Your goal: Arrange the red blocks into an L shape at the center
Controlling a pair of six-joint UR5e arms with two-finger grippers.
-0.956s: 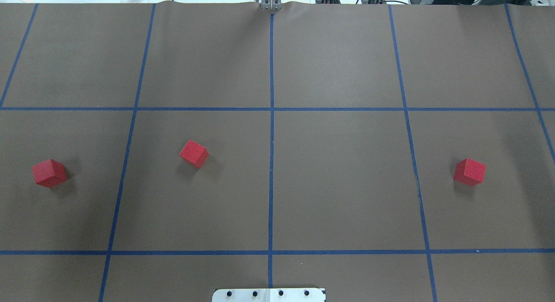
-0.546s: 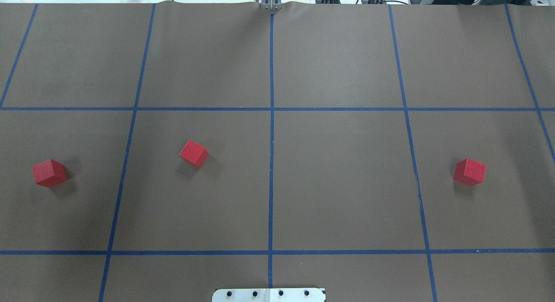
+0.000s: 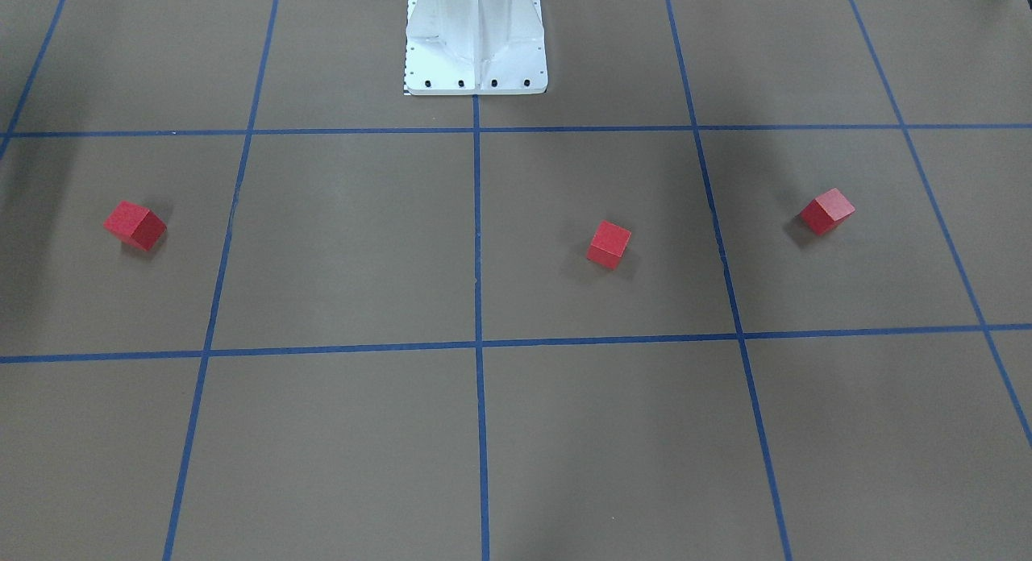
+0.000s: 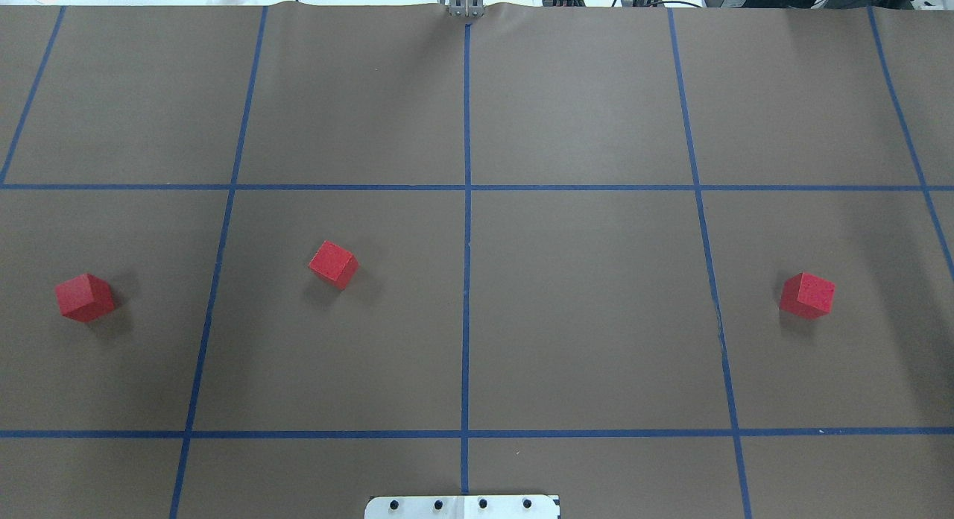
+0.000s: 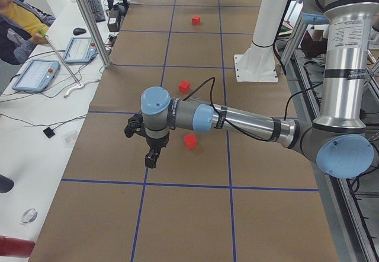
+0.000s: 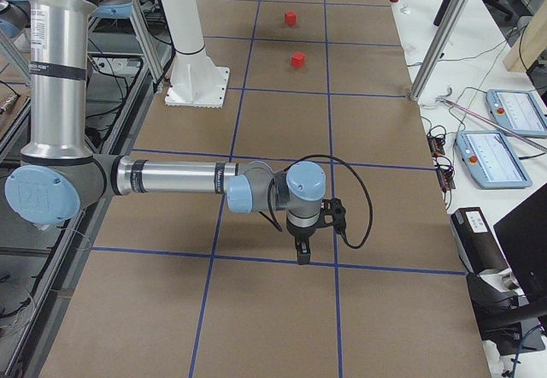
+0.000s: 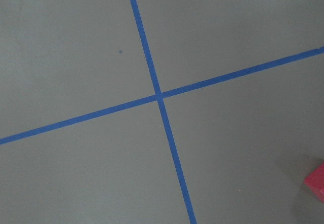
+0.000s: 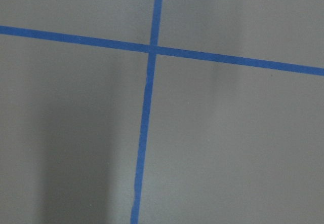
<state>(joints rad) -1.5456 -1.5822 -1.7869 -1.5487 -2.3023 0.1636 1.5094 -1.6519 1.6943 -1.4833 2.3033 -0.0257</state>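
The leftmost red block [image 4: 85,297] lies near the hanging left gripper [image 5: 151,158], the second red block [image 4: 333,265] sits left of the center line [image 4: 466,280], and the third red block [image 4: 807,295] lies far right, toward the end where the right gripper [image 6: 302,254] hangs; both grippers are wide open.

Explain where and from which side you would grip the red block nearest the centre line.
Come straight down and pinch two opposite side faces of that red block. It is a small cube lying flat on the table, nothing touching it, but turned askew to the blue tape lines, so I would turn the grip to match its faces, not the grid.
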